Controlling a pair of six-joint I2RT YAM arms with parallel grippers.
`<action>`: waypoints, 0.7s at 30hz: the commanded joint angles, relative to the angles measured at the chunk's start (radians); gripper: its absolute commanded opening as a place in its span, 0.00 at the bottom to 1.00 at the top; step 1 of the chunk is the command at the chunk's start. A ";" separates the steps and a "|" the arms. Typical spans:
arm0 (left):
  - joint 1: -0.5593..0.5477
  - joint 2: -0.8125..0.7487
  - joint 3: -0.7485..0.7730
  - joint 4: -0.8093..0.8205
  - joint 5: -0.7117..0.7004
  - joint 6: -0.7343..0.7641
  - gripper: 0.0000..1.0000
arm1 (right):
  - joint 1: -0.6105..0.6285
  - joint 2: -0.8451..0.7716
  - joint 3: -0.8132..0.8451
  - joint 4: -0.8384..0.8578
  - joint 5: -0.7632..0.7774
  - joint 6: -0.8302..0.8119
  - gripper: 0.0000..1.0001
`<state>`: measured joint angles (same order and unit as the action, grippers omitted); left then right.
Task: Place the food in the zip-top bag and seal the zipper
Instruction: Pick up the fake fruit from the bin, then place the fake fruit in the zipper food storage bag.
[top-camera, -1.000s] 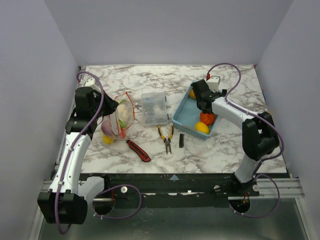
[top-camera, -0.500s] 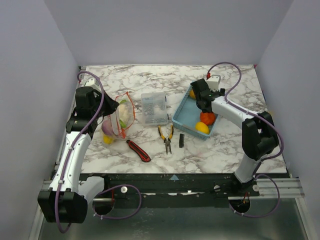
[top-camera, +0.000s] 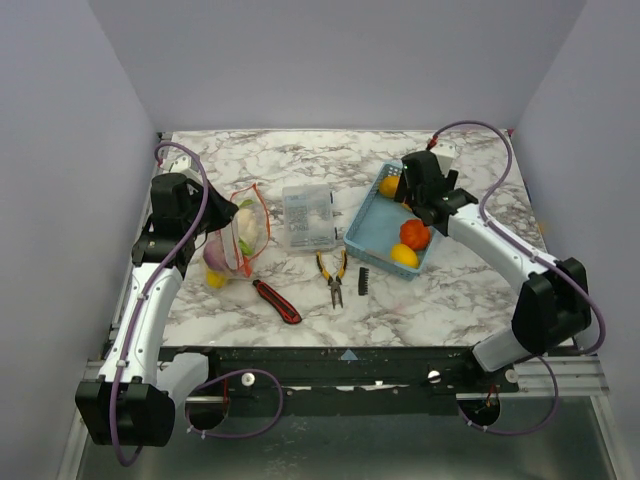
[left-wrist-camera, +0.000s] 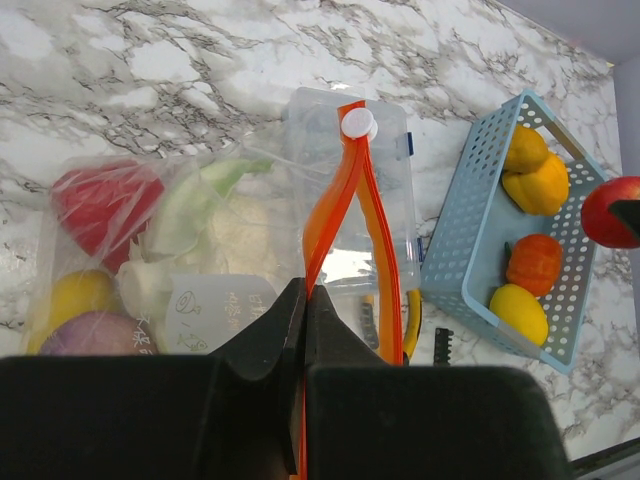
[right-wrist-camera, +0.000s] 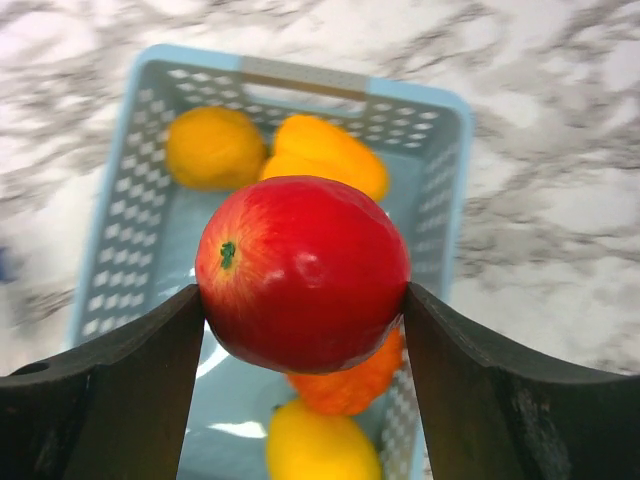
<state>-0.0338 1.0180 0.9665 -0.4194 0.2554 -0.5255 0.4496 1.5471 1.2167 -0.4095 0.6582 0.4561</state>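
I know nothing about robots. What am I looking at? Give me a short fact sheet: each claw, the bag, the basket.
Left claw: shut, pinching the zipper of the zip-top bag
Right claw: gripping a red apple, in the air near the blue basket
Bag mouth: open, strip sides spread apart
In the bag: toy food, red, yellow, purple, green-white
In the basket: four yellow and orange pieces
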 joint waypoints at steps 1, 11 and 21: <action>0.005 0.006 -0.008 0.020 0.019 -0.008 0.00 | -0.002 -0.094 -0.073 0.164 -0.353 0.068 0.00; 0.005 0.008 -0.002 0.016 0.021 -0.006 0.00 | 0.065 -0.118 -0.328 1.010 -1.107 0.482 0.00; 0.005 -0.009 -0.002 0.006 -0.020 0.002 0.00 | 0.382 0.060 -0.084 0.952 -0.933 0.379 0.00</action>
<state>-0.0338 1.0245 0.9661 -0.4187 0.2588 -0.5251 0.7712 1.5631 1.0332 0.5129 -0.3027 0.8650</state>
